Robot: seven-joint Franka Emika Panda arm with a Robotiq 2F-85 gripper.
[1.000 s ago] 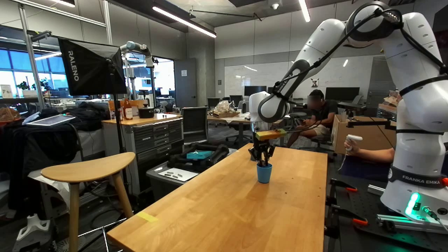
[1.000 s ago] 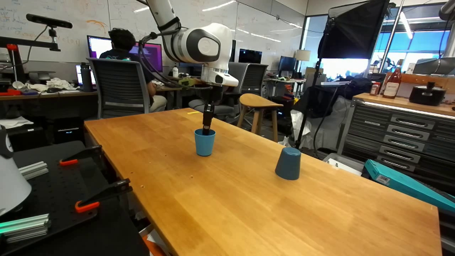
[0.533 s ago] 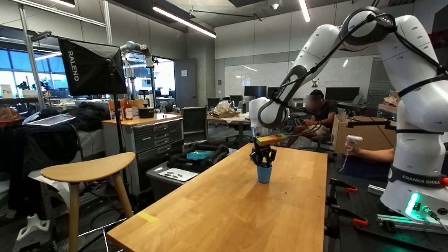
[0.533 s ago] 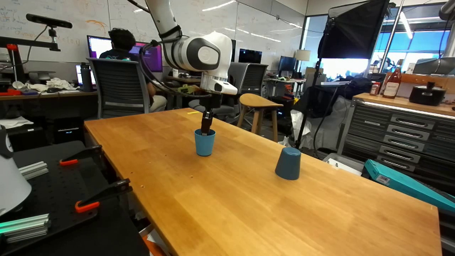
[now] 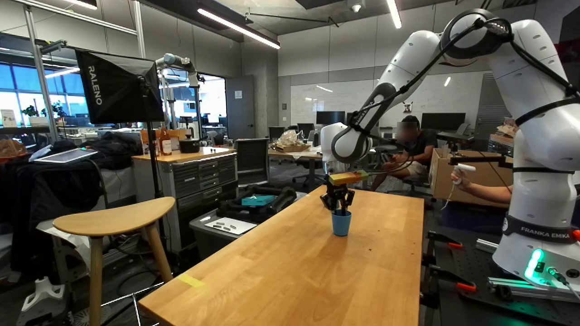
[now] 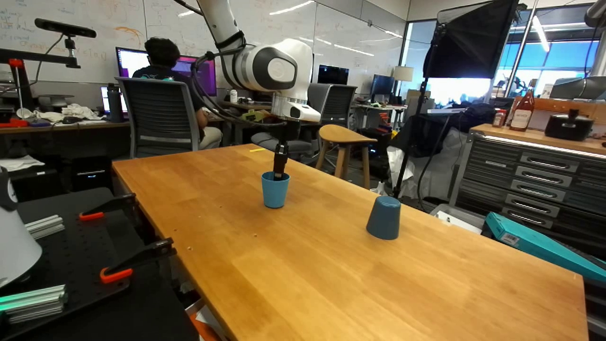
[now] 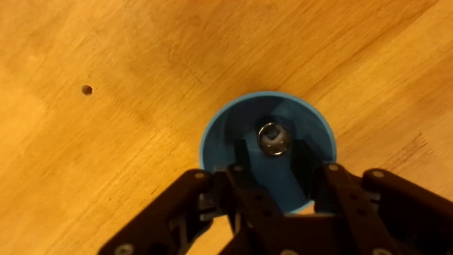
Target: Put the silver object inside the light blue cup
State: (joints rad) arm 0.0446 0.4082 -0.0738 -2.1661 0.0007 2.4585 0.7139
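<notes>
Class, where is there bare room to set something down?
Free: table between the light blue cup and upturned cup, and between that and the clamps. Crowded: inside the light blue cup, around the hand and silver object.

Both exterior views share the table (image 5: 290, 276) (wrist view: close, downward).

object (image 7: 274, 143) in cup (image 6: 275, 195) | fingers (image 7: 301, 166) in cup mouth | cup on table (image 6: 303, 270)
</notes>
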